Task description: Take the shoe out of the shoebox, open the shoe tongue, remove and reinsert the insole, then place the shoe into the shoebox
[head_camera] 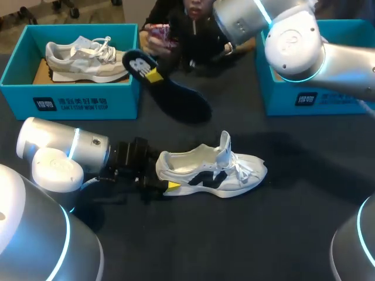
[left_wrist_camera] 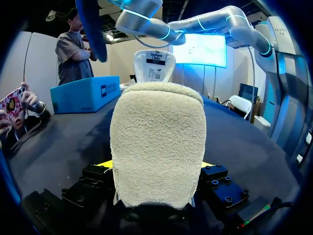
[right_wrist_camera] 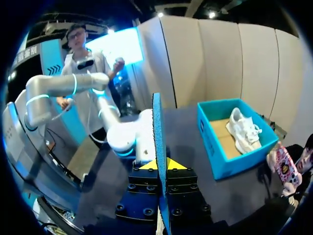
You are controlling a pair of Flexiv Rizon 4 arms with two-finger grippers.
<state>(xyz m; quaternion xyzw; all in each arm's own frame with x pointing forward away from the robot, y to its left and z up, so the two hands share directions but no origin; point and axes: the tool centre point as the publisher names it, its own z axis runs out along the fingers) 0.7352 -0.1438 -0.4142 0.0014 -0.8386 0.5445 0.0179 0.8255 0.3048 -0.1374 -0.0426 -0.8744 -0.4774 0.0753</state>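
teal shoebox (head_camera: 70, 104) with grey shoe (head_camera: 82, 58), white shoe (head_camera: 205, 172) and insole (head_camera: 176, 93) each gripped

The heel of the shoe (left_wrist_camera: 156, 147) covers all but slivers of the left gripper's (left_wrist_camera: 156, 164) yellow fingertips (left_wrist_camera: 106, 163); beyond the shoe, the raised insole (left_wrist_camera: 93, 29) is cut off at the edge.

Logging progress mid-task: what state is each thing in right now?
shoe: on the table, tongue raised, insole out, heel gripped.
insole: out of the shoe, held above the table.
left gripper: gripping the shoe's heel.
right gripper: shut on the insole.
left shoebox: open, another shoe inside.
right shoebox: open.
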